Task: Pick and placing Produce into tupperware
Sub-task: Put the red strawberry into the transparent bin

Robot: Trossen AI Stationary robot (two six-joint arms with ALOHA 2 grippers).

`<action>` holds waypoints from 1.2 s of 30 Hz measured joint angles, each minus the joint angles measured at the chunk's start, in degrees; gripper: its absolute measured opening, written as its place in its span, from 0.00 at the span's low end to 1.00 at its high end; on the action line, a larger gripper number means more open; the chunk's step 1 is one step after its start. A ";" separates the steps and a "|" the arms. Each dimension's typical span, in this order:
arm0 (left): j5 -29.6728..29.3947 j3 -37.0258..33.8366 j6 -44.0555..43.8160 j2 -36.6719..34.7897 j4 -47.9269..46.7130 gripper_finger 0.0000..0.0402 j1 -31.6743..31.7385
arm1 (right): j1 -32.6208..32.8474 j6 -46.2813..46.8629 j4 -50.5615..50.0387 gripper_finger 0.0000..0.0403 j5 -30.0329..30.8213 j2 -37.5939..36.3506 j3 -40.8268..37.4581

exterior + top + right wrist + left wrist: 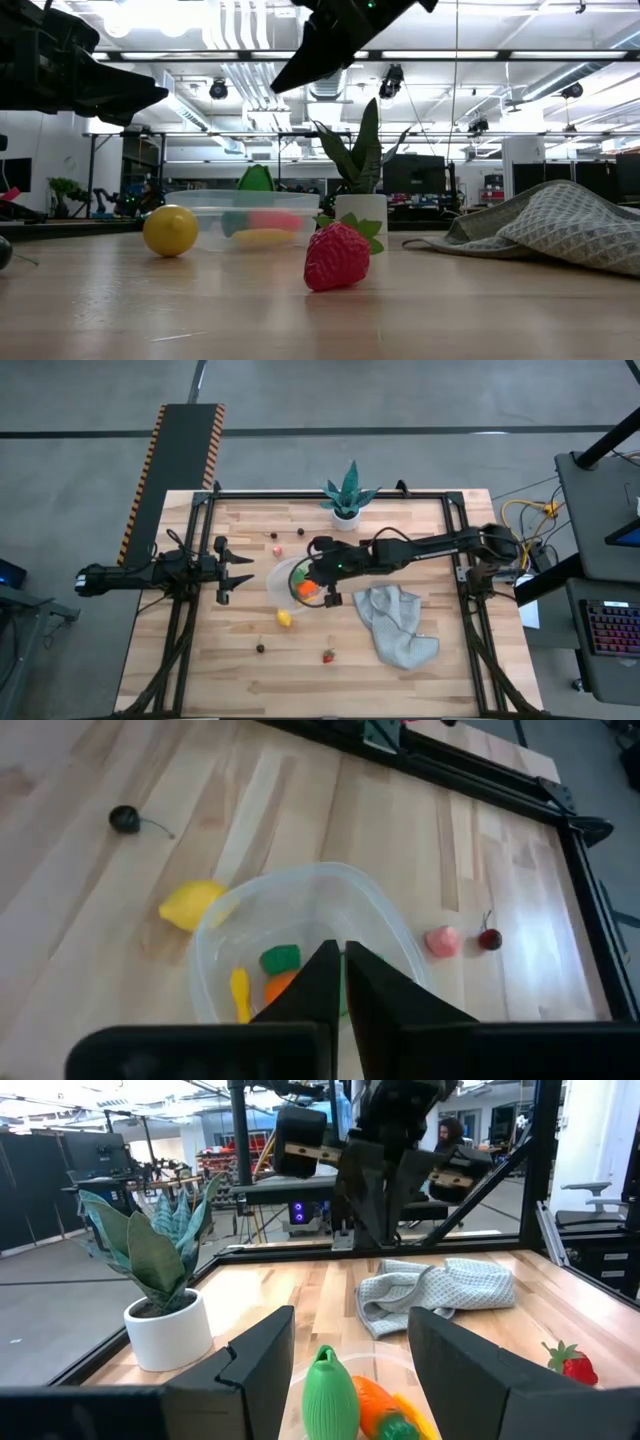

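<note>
Hovering: the right gripper [318,586] was held above the tub [283,582], its fingers [372,988] pressed nearly together with nothing seen between them.
Left gripper: the left gripper [240,569] was parked at the table's left side, near the tub; its fingers [258,1356] were partly open and nothing was held.
Tub: it was set near the middle of the table [420,660], left of the cloth [395,623] and in front of the plant [347,497].
Tub contents: a green piece [280,958], an orange piece [278,986] and a yellow piece [240,990] were seen inside; a taller green piece [330,1392] was also seen standing in the tub in the left wrist view.
Lemon: a lemon [284,618] was left on the table just beside the tub, on its near side.
Strawberry: a strawberry [328,655] was left near the front edge, well apart from the tub.
Dark pieces: one dark round piece [260,648] was seen left of the strawberry; another [273,534] lay beyond the tub, towards the far edge.
Pink piece: a pink piece [278,549] lay just beyond the tub, with a small red piece [299,532] near it.
Cloth: it was crumpled on the right half of the table.
Plant: it stood in a white pot at the far edge.
</note>
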 joint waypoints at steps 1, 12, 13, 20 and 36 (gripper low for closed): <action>0.02 -0.02 0.00 -0.02 0.07 0.45 -0.01 | 0.00 0.80 0.01 0.02 -0.01 -0.55 -0.31; 0.00 -0.02 0.00 -0.08 0.38 0.45 -0.01 | 0.14 6.83 -3.61 0.22 -17.06 -8.27 -3.81; -0.02 -0.02 0.00 -0.08 0.44 0.46 0.01 | 0.27 6.83 -3.64 0.26 -20.22 -8.44 -3.95; -0.02 -0.01 -0.02 -0.08 1.78 0.45 -0.01 | 2.35 4.17 -3.86 0.51 -25.93 -8.70 -5.68; -0.02 -0.01 -0.03 -0.08 1.82 0.45 -0.01 | 5.44 11.65 -5.80 0.74 -25.52 -4.63 -6.79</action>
